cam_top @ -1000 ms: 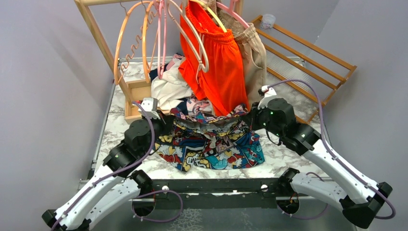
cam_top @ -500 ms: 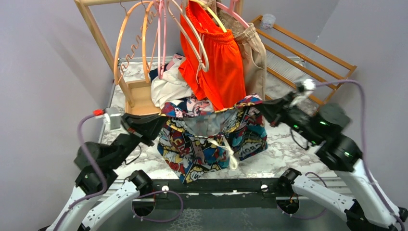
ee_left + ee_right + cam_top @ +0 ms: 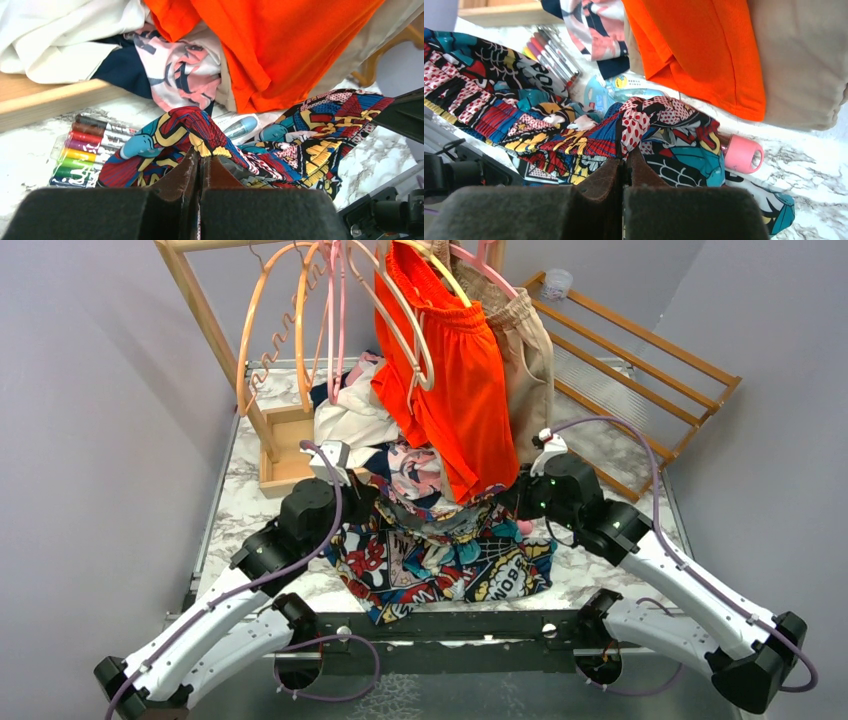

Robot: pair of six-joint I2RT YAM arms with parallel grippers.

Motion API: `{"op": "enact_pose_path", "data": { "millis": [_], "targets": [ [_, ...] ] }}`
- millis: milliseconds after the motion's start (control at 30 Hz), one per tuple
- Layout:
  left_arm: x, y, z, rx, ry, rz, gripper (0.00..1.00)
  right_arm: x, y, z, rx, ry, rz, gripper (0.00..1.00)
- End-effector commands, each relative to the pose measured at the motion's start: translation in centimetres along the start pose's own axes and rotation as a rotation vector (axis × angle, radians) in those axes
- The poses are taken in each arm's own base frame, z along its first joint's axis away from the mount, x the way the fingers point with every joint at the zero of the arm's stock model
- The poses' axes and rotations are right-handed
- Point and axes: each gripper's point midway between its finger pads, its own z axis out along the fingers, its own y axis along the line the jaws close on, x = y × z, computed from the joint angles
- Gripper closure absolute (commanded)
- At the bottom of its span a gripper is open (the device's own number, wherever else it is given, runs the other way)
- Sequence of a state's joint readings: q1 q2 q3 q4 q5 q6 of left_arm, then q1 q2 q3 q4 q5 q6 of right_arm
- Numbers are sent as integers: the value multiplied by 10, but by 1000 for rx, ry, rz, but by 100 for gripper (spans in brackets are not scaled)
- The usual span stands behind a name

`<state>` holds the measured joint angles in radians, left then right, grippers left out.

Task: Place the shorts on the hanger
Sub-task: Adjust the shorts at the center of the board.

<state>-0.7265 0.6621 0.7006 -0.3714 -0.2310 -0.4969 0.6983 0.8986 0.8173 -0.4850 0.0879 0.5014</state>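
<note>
Multicoloured comic-print fabric shorts [image 3: 450,560] sag by the near edge of the marble counter [image 3: 590,560], waistband corners clamped in my left gripper [image 3: 200,160] and right gripper [image 3: 626,156]; I fear those thin pinches slipping when lifted.

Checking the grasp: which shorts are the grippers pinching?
The comic-print shorts, pinched by left gripper and right gripper; the orange shorts and beige shorts hang behind.

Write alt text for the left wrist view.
The left gripper is shut on a fold of the comic-print shorts. Beyond are a pack of markers on the marble table, hanging orange shorts and white cloth.
</note>
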Motion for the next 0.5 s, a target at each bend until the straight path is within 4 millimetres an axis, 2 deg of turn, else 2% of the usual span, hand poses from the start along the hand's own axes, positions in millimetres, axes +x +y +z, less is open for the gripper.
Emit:
{"op": "enact_pose_path", "data": {
  "millis": [0,67,100,233,333,400,467],
  "targets": [
    [-48,-15,-11,60,-186,-37,100,-52,15,-19,-48,-199,-2,99],
    [-48,-13,-10,60,-210,-40,100,-48,9,-17,-28,-196,-3,99],
    [-42,-10,-7,52,-199,-49,100,-40,5,-12,-9,-174,5,99],
    [17,10,10,-13,-45,-125,100,11,-16,8,45,-50,69,99],
    [57,27,13,-79,50,-199,100,37,-23,14,35,-14,107,99],
    [70,33,13,-96,69,-239,100,47,-25,14,28,1,116,99],
    [74,35,12,-101,63,-264,100,52,-28,15,37,14,118,99]
  ]
}}
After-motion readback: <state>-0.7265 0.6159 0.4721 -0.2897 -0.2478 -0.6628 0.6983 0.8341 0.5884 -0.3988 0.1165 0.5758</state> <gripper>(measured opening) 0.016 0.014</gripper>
